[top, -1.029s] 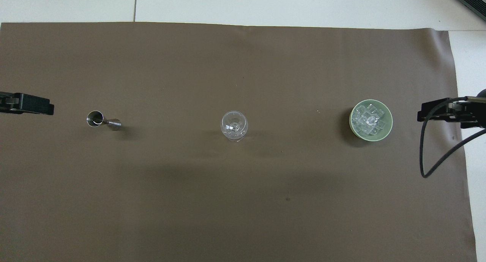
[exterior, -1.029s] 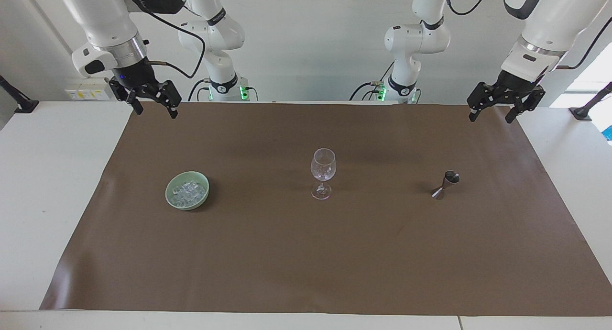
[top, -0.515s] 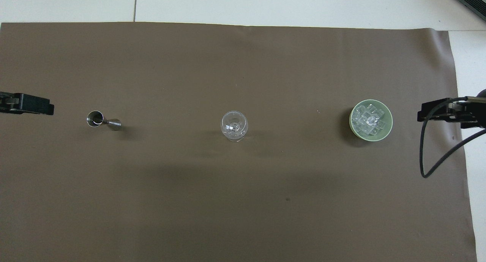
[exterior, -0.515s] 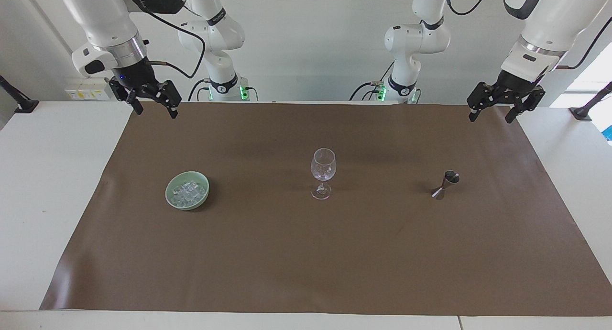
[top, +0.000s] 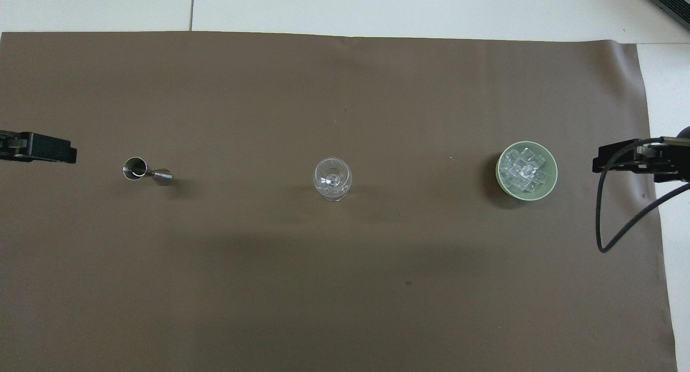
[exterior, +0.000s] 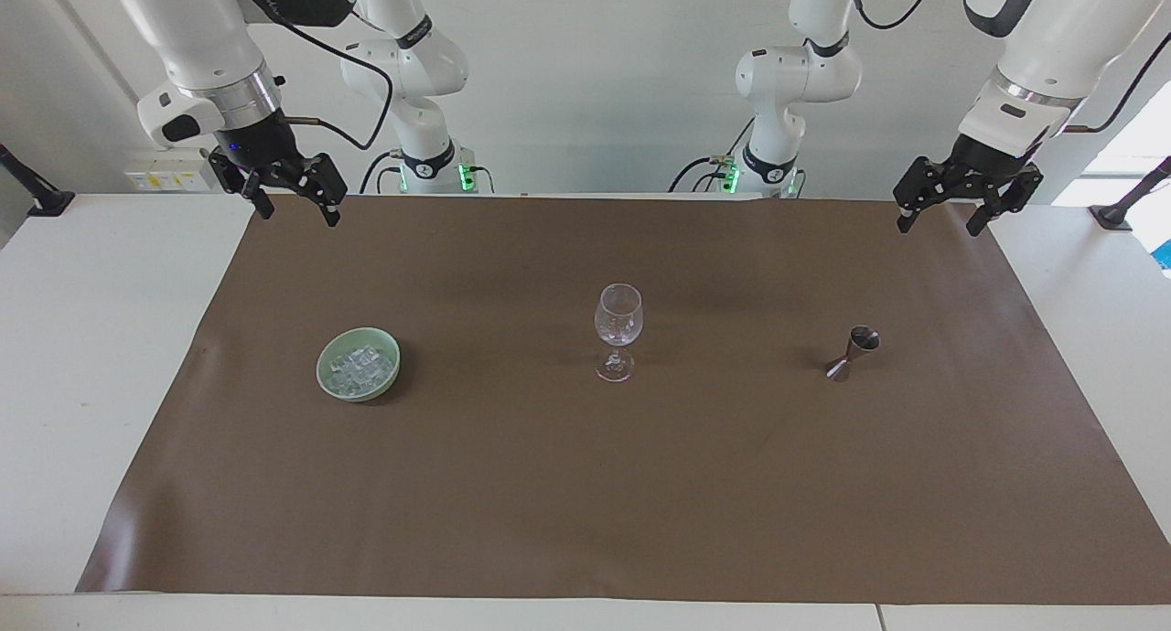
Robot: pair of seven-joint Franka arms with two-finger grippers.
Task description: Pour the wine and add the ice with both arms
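Nothing has changed in the last second: both arms hang just where they were, and no thing on the counter (exterior: pixel 110 357) has moved. So I think the job has not really started yet. The wine glass (exterior: pixel 618 343) stands upright in the middle of the brown mat (exterior: pixel 585 503) and looks empty. The ice (exterior: pixel 362 368) sits as a shiny heap in the green bowl (exterior: pixel 331 375), toward the right arm's end of the counter. A small metal measuring cup (exterior: pixel 854 352) stands toward the left arm's end, well apart from the glass. The right gripper (exterior: pixel 291 201) hangs in the air over the middle of the mat's short edge at its own end, with its fingers spread apart and nothing between them. The left gripper (exterior: pixel 942 212) hangs over the middle of the mat's edge at its own end, also with fingers spread wide and holding nothing. My guess is that one arm goes for the measuring cup and the other for the ice. Some things are hard to see. In the overhead view only the dark tips of the grippers poke in at the two sides. I cannot tell if the measuring cup has any wine in it. I also see no bottle anywhere. The ice cubes blur together, so I cannot count them.
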